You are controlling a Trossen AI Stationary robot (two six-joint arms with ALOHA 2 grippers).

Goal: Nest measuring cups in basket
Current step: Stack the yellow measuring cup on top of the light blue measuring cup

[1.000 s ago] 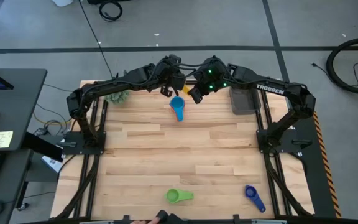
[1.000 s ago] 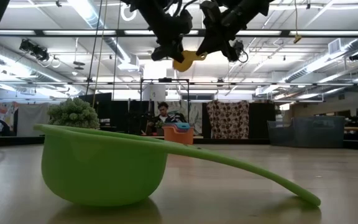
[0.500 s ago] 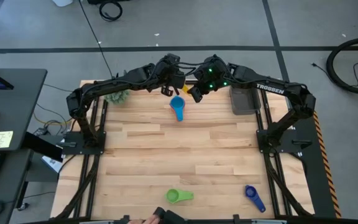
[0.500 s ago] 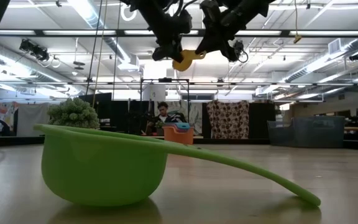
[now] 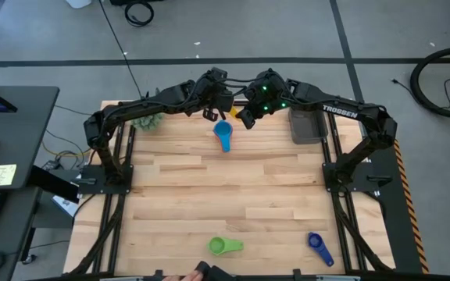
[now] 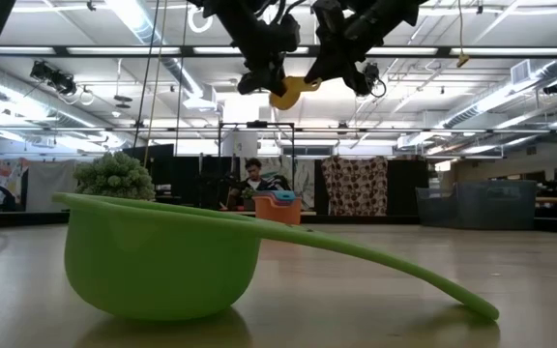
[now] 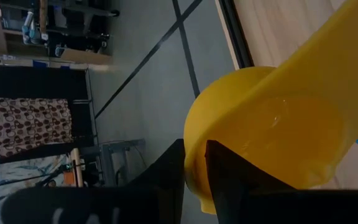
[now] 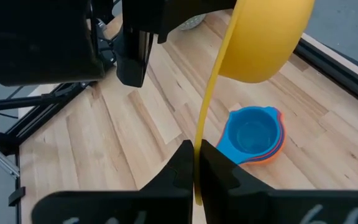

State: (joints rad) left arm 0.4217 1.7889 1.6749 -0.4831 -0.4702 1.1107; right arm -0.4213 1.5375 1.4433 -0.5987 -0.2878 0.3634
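Note:
A yellow measuring cup (image 6: 293,90) hangs high over the far middle of the table, held between both grippers. My left gripper (image 5: 213,111) is part open on its bowl and my right gripper (image 5: 246,117) is shut on its handle. Below them a stack of cups (image 5: 223,134), light blue on top and orange beneath, rests on its base on the wood. A green cup (image 5: 225,247) and a dark blue cup (image 5: 319,247) lie near the near edge. The dark grey basket (image 5: 307,125) stands at the far right. My left gripper pinches the wall of the yellow cup's bowl at its rim (image 7: 194,146), one finger inside the bowl and one outside. The cup is lifted clear of the table. My right gripper pinches the thin flat handle (image 8: 199,146) between its two fingers (image 8: 179,168), which lie across it. The bowl (image 8: 263,37) stands out beyond the fingers, clear of the table.
A fuzzy green plant ball (image 5: 147,121) sits at the far left of the table. The wide middle of the wooden top (image 5: 225,187) is bare. Black arm frames run along the left and right sides. A person shows in the room beyond.

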